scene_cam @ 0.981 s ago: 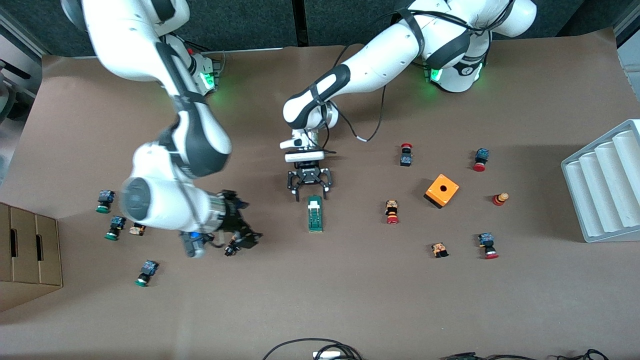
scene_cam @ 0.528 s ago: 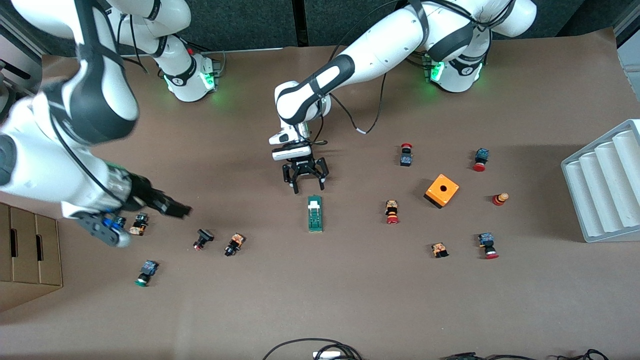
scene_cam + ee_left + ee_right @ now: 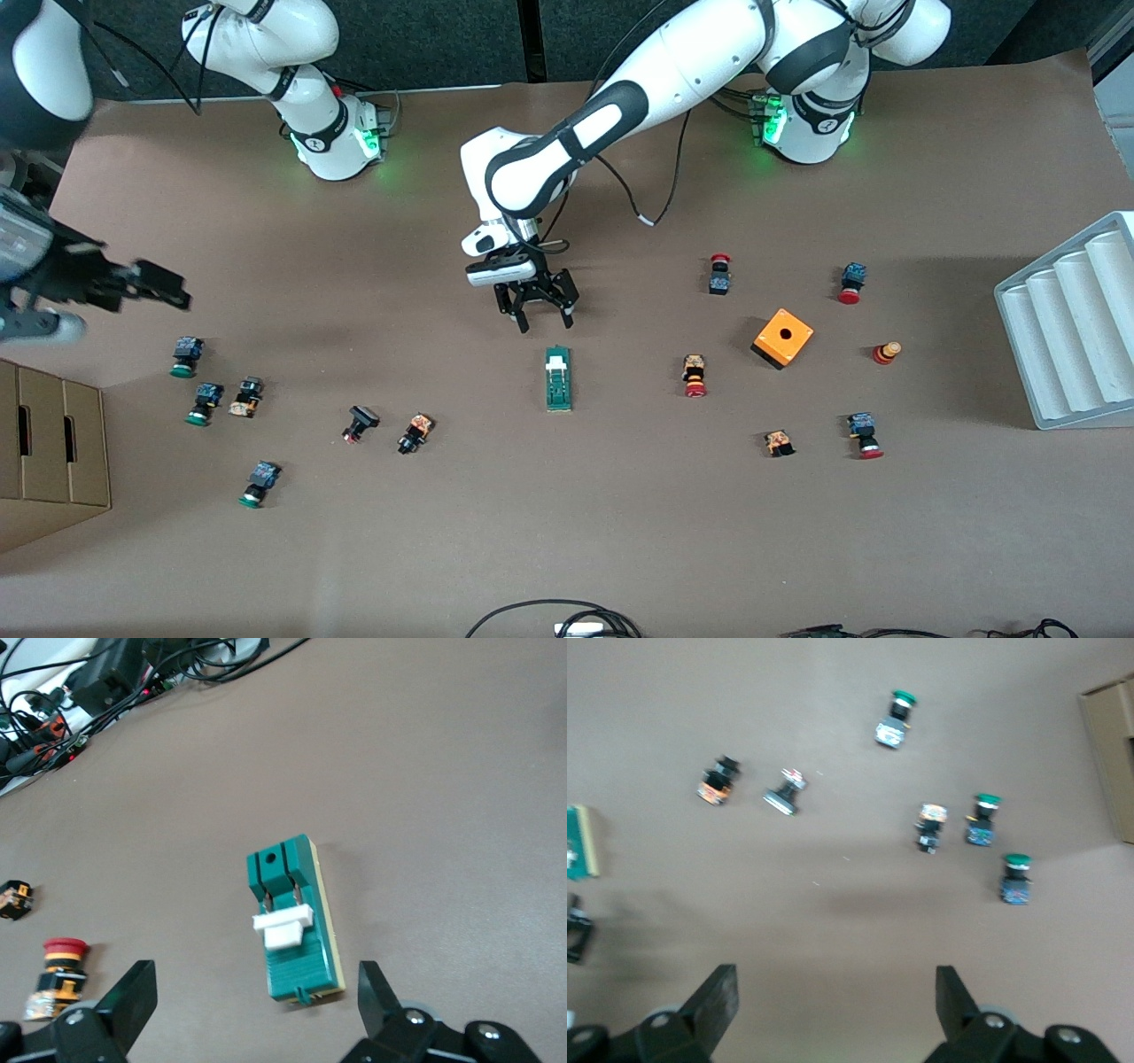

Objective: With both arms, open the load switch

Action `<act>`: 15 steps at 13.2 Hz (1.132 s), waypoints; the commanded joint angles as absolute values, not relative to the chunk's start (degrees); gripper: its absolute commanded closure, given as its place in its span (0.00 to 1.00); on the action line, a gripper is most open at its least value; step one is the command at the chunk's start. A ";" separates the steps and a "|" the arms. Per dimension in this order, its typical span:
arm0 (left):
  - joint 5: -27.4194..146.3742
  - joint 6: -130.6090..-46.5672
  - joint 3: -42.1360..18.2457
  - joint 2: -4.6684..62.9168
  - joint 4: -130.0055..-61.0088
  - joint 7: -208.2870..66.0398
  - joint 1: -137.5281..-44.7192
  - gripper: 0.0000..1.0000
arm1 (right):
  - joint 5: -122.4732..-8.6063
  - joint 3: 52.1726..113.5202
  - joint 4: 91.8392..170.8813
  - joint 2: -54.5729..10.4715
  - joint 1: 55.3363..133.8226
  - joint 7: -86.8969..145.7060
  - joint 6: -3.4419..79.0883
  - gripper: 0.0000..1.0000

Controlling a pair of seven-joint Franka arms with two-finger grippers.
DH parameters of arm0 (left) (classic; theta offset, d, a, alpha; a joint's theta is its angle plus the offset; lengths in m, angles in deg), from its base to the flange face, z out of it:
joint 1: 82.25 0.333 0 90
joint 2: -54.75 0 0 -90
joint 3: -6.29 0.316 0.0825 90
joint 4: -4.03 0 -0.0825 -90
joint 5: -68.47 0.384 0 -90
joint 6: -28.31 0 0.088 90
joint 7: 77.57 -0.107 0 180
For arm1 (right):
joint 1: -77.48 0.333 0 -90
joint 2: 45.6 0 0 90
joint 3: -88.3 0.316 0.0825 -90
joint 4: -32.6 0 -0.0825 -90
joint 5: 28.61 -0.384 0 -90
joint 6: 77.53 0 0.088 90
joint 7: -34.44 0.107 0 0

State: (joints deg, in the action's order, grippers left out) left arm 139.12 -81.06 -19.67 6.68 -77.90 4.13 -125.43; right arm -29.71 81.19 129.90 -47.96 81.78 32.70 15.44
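The load switch [image 3: 558, 379], a narrow dark-green block with a white lever piece, lies flat mid-table; the left wrist view shows it whole [image 3: 291, 921] and the right wrist view only its edge [image 3: 580, 843]. My left gripper [image 3: 547, 323] hangs open just off the switch's end that points toward the robots' bases, its fingers [image 3: 133, 992] wide apart and holding nothing. My right gripper [image 3: 168, 294] is up in the air at the right arm's end of the table, over bare table beside the green-capped buttons, open and empty [image 3: 835, 979].
Green-capped push-buttons [image 3: 186, 356] and other small buttons [image 3: 415, 433] lie toward the right arm's end, beside a cardboard box [image 3: 53, 443]. An orange cube [image 3: 783, 338], red-capped buttons [image 3: 695, 376] and a white ridged tray [image 3: 1072, 323] are toward the left arm's end. Cables [image 3: 554, 620] lie at the front edge.
The right arm has swung from near the middle out to its own end of the table, uncovering several buttons. The left gripper has drawn back a little from the switch toward the bases.
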 commanded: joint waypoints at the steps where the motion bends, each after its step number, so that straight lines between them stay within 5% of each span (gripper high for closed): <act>1: 129.77 -81.11 -20.16 11.13 -76.48 -9.32 -122.25 0.00 | -27.20 81.62 142.61 -56.32 81.96 31.80 22.20 0.00; 15: 89.77 -75.67 -19.99 32.32 -75.86 -50.93 -101.25 0.00 | -23.61 81.97 135.44 -50.53 82.31 32.41 22.04 0.00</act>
